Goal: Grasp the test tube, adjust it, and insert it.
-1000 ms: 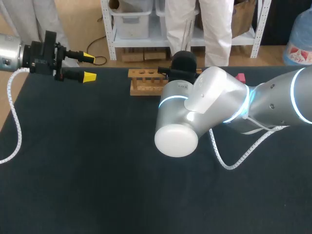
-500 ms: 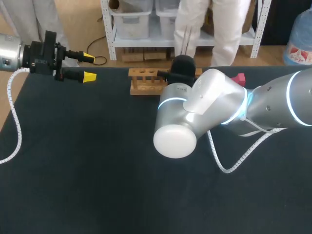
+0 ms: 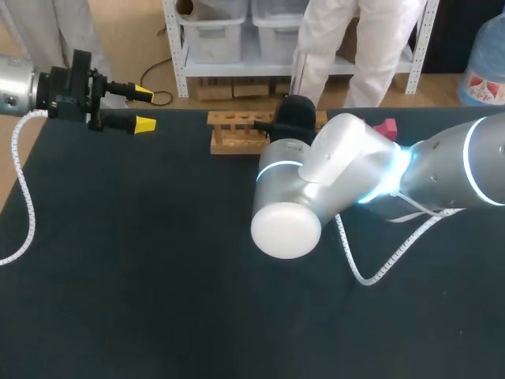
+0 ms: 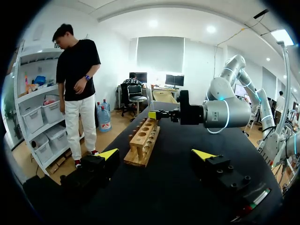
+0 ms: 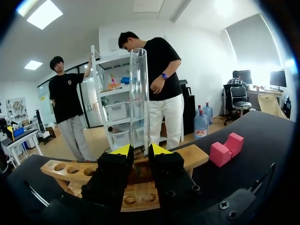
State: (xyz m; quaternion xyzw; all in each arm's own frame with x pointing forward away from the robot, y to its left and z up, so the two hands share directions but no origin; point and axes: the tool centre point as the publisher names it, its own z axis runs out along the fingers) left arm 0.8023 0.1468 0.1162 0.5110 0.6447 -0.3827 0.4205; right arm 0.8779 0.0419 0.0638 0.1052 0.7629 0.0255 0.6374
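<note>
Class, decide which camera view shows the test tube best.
Right wrist view: the test tube stands upright, clamped in the right gripper over the wooden rack. In the head view the right arm hides part of it; the left wrist view shows it too small to tell.

The table's [image 3: 142, 260] left side and near edge lay open, and a broad lane ran from the left end effector [image 3: 144, 108] to the wooden rack [image 3: 234, 132]. The right arm's bulky elbow [image 3: 331, 174] hung over the middle, screening the rack's right end, where the right end effector [image 5: 139, 151] clamped an upright test tube [image 5: 139, 93]. A pink block [image 3: 384, 126] sat just beyond.
</note>
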